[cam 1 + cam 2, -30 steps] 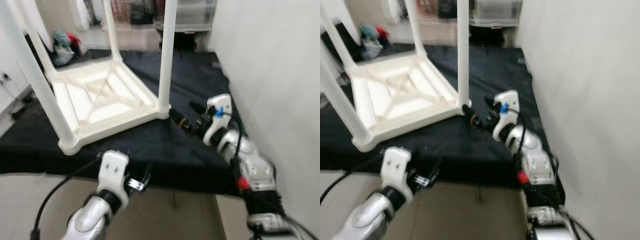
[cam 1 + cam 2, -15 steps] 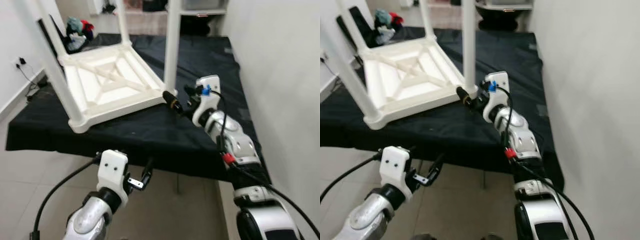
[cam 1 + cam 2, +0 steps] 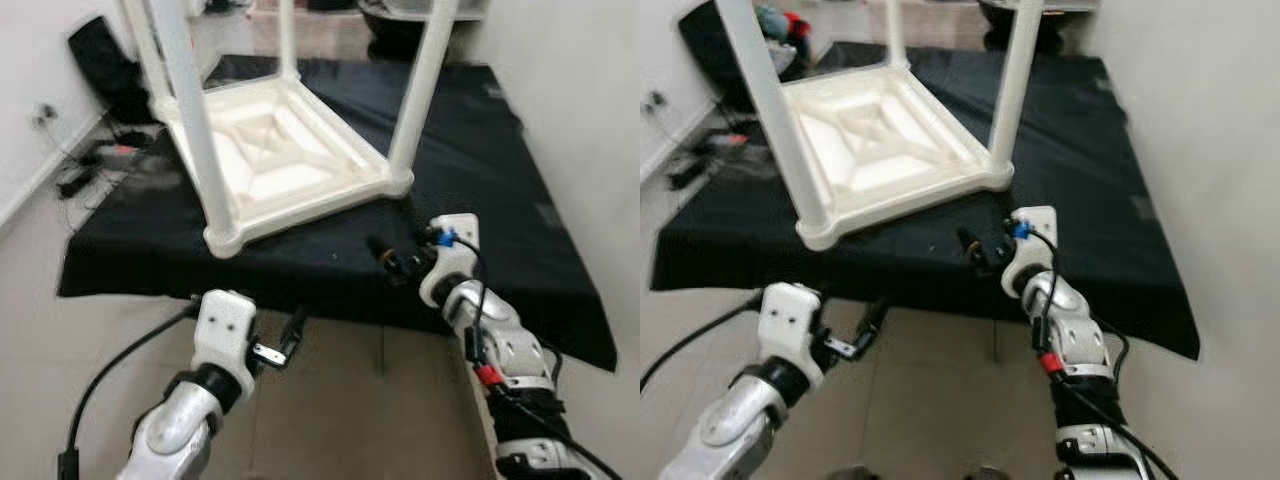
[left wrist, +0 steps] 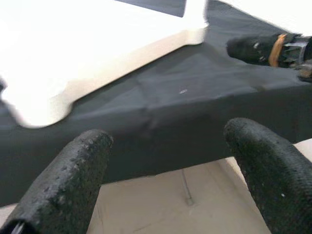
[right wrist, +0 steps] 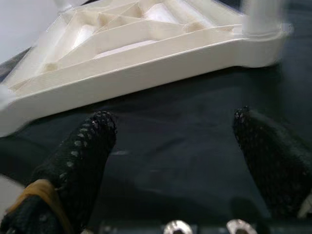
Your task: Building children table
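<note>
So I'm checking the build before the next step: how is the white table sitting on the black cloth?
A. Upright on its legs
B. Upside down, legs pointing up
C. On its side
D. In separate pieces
B: the white table rests top-down on the black cloth, ribbed underside showing, with its legs rising from the corners.

Even, diffuse indoor light fills both eye views, with no hard shadows. The white table [image 3: 280, 165] is bright and nearly overexposed, its ribbing washed out toward the upper centre of the frame. The black cloth [image 3: 480, 170] reads flat and matte, with little detail in its folds. Slight motion blur softens the upper edge and the left side of the eye views. In the left wrist view the table blows out to pure white and the near fingers [image 4: 73, 180] are soft; the right wrist view is sharper, though its upper right corner smears.
</note>
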Controlling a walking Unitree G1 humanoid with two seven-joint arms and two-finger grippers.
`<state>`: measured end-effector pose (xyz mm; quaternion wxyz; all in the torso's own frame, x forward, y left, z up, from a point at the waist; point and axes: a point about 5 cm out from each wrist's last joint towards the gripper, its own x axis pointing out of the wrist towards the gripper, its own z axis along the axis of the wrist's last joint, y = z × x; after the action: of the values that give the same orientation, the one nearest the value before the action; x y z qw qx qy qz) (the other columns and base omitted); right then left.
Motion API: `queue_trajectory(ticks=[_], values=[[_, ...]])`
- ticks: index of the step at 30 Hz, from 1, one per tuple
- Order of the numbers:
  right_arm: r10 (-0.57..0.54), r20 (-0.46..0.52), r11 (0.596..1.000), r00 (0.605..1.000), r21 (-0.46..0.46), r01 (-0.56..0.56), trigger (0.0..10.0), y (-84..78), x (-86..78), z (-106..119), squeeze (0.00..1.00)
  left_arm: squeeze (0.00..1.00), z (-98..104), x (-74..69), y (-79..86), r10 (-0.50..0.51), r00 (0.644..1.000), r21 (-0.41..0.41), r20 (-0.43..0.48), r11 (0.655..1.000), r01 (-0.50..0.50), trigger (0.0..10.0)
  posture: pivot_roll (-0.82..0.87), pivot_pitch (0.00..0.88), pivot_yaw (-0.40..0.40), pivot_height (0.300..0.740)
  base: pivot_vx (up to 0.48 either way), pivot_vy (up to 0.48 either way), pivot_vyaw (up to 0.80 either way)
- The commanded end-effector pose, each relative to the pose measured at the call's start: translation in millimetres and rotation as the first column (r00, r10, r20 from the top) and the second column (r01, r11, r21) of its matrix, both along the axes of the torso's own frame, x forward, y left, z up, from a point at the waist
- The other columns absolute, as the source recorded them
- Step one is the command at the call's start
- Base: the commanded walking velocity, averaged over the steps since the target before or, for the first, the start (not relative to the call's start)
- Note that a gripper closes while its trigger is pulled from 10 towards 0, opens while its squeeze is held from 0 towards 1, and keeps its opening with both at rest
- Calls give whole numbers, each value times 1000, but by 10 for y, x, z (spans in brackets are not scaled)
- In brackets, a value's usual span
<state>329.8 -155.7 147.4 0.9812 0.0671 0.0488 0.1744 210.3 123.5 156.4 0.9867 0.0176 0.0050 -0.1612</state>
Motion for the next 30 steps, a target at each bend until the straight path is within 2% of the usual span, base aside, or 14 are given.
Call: queue_trajectory(ticks=[1,3,7,13,15,17,19,22,27,30], values=[[-29,-15,999,999,45,29,10000,-26,-67,-8,0,0,-28,3,15,-1,1000,3,-14,1000,1,10000,-19,109,-51,740,251,0,-800],[-47,-23,996,999,73,49,10000,-34,-102,-15,0,0,-30,10,19,0,1000,3,-14,1000,0,10000,-19,109,-51,740,251,0,-800],[-67,-42,997,997,42,68,10000,-38,-163,-69,0,0,-36,33,27,1,1000,8,-11,1000,0,10000,-24,102,-46,740,272,0,0],[-74,-31,997,997,8,74,10000,-29,-134,-38,0,0,-40,48,23,-3,1000,10,-7,1000,3,10000,-21,96,-49,740,298,0,-133],[2,-7,999,1000,35,-2,10000,0,-167,-4,0,0,-41,48,22,-2,1000,10,-5,1000,2,10000,-20,96,-51,740,311,0,0],[31,2,998,1000,46,-31,10000,11,-192,18,0,0,-42,49,21,-2,1000,9,-5,1000,2,10000,-19,95,-52,740,311,0,0],[18,12,999,1000,31,-18,10000,5,-195,34,0,0,-40,47,18,-3,1000,9,-4,1000,3,10000,-16,98,-52,740,313,0,387],[1,58,994,998,109,-7,10000,-1,-187,120,0,0,-38,46,12,-3,1000,8,-2,1000,3,10000,-16,98,-54,740,311,0,769],[3,36,1000,999,16,-3,10000,-76,-134,103,0,0,-31,34,-31,-36,999,19,6,999,36,10000,-17,100,-58,740,289,0,0],[-15,38,1000,999,-20,16,10000,-169,-83,135,0,0,-40,-38,-178,-164,986,87,8,983,163,10000,-14,103,-60,740,0,0,0]])
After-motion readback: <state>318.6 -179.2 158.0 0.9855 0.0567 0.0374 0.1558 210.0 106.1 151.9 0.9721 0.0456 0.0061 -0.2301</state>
